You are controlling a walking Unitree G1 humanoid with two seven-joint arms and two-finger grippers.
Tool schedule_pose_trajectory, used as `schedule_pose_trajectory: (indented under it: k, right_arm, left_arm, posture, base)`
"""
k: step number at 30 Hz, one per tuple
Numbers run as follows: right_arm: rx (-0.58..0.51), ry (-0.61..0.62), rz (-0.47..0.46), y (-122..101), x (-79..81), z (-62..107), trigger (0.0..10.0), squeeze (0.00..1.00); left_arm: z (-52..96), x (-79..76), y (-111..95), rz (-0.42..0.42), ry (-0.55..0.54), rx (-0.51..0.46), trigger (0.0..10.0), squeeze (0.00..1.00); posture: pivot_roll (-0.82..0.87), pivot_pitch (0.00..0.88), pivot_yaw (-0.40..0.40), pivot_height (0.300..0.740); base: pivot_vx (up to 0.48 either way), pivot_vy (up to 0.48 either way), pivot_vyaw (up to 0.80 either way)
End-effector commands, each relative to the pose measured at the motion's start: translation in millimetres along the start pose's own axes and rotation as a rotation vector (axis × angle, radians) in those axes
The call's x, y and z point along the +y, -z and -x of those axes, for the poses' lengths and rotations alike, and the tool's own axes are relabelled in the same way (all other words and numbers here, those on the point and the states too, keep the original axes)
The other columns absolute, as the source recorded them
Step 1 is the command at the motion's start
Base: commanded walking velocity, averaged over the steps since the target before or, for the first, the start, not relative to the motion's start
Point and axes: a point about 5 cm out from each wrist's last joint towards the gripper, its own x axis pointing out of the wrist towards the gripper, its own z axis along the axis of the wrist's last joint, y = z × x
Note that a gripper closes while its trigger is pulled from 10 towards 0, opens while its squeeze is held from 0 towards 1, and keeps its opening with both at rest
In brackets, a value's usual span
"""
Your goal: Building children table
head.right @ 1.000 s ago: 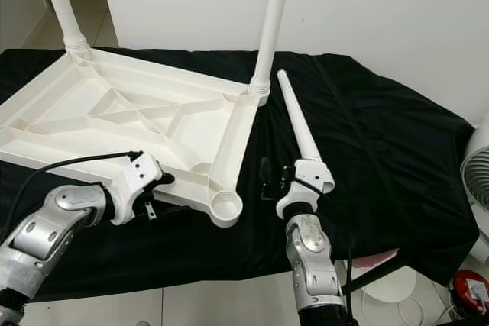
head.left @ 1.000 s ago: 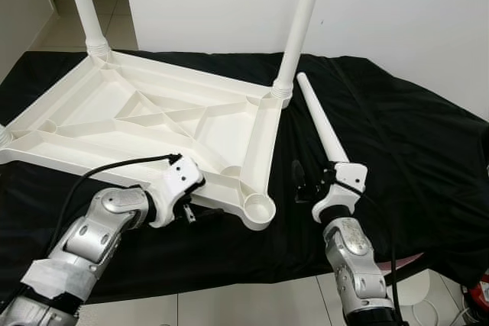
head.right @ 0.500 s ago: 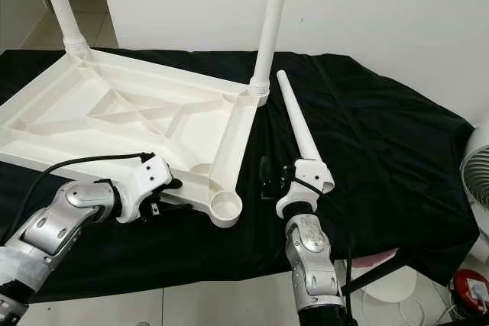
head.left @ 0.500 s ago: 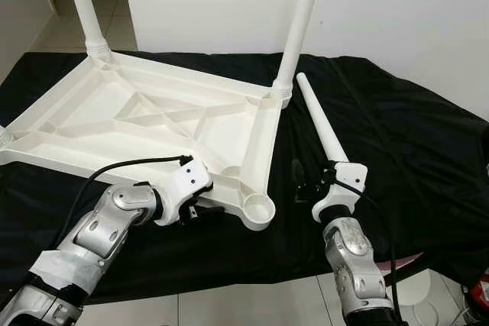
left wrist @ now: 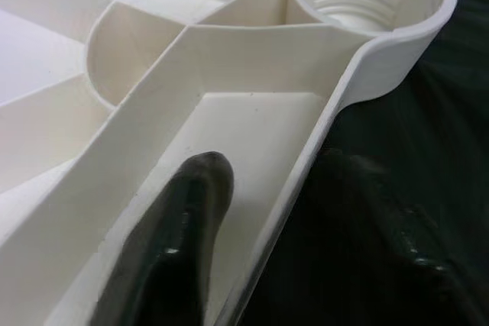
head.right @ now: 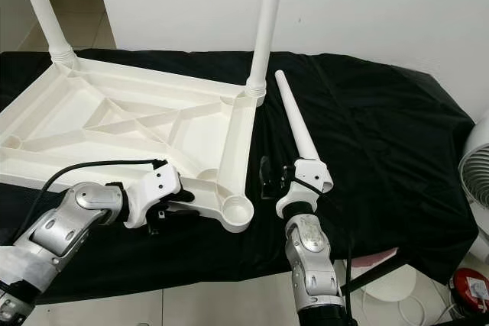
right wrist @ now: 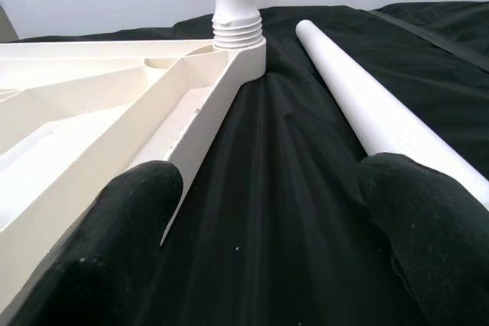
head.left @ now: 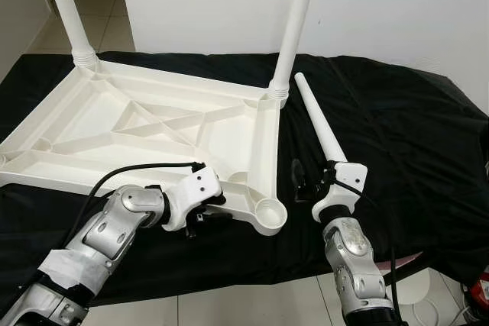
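Left gripper point(head.left: 205, 215) now further right, pinching tabletop point(head.left: 153, 124) rim near empty socket point(head.left: 271, 209); right gripper point(head.left: 306, 186) spread beside loose leg point(head.left: 321, 127), lower centre.

White wall point(head.left: 397, 5), black cloth point(head.left: 412, 135), tiled floor point(head.left: 252, 303).

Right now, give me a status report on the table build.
Left gripper straddles tabletop rim beside empty corner socket. Right gripper open over black cloth, loose leg by one finger. Three legs screwed in. Nothing blocking.
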Motion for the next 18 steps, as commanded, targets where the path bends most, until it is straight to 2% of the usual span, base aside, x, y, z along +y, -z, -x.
schedule_pose_trajectory:
  k: [1,4,7,8,10,15,16,18]
  right_arm:
    - [0.003,0.017,0.001,3,-2.8,1.1,10.0,0.00]
    - [0.003,0.015,0.003,2,-2.4,0.6,10.0,0.00]
    - [0.003,0.015,0.004,2,-2.4,0.4,10.0,0.00]
    - [-0.005,0.028,0.016,0,-7.8,-2.2,10.0,0.00]
    - [-0.020,0.056,0.036,-6,-19.0,-7.9,10.0,0.00]
    - [-0.023,0.072,0.048,-9,-28.7,-12.2,10.0,0.00]
    - [-0.025,0.086,0.048,-11,-34.4,-14.1,10.0,1.00]
    - [-0.029,0.102,0.059,-13,-40.3,-15.5,10.0,1.00]
  left_arm:
    - [-5.4,-6.8,5,0.040,0.047,0.010,10.0,1.00]
    - [-6.2,-5.4,2,-0.001,0.030,0.011,10.0,1.00]
    - [-6.4,-4.6,2,-0.008,0.022,0.011,10.0,1.00]
    - [-4.4,-2.6,-2,0.004,0.010,-0.018,10.0,0.00]
    - [0.0,3.4,-12,0.043,-0.032,-0.091,10.0,0.00]
    - [3.9,9.7,-21,0.083,-0.086,-0.169,10.0,0.00]
    - [5.2,13.1,-25,0.108,-0.121,-0.207,10.0,0.00]
    - [5.5,16.1,-27,0.137,-0.161,-0.236,10.0,0.00]
  posture:
    - [0.02,0.071,-0.058,0.740]
    - [0.02,0.080,-0.058,0.740]
    - [0.02,0.080,-0.058,0.740]
    - [0.02,0.080,-0.058,0.740]
    - [0.01,0.085,-0.049,0.740]
    - [0.01,0.087,-0.047,0.740]
    - [0.02,0.086,-0.046,0.740]
    - [0.02,0.085,-0.048,0.740]
  base:
    - [0.000,0.000,0.00]
    - [0.000,0.000,0.00]
    - [0.000,0.000,0.00]
    - [0.000,0.000,0.00]
    - [0.000,0.000,0.00]
    - [0.000,0.000,0.00]
    - [0.000,0.000,0.00]
    - [0.000,0.000,0.00]
